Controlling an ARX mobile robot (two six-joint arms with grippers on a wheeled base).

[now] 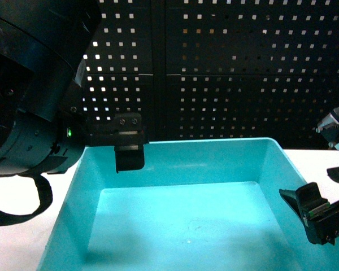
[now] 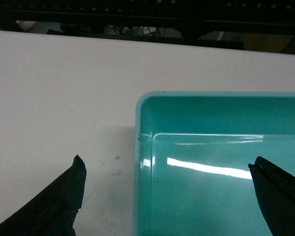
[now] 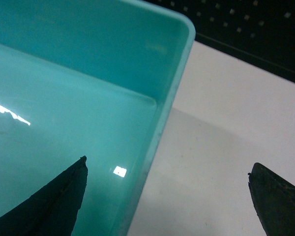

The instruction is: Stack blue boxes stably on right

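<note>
One of the blue boxes, a light turquoise bin [image 1: 203,161], fills the lower middle of the head view on the white table and is empty. My left gripper [image 2: 167,169] is open and straddles the bin's left wall [image 2: 143,162], near a corner. One finger [image 2: 71,196] is outside over the table and the other [image 2: 280,196] is inside; the inner finger [image 1: 130,155] shows near the back left corner. My right gripper [image 3: 167,167] is open astride the right wall [image 3: 160,118], with one finger [image 3: 64,196] inside and one finger [image 3: 278,196] outside.
A black perforated panel [image 1: 237,73] stands right behind the table. White tabletop [image 2: 64,93] lies to the left of the bin and also to its right [image 3: 221,132]. My left arm's bulky body [image 1: 28,84] blocks the upper left of the head view.
</note>
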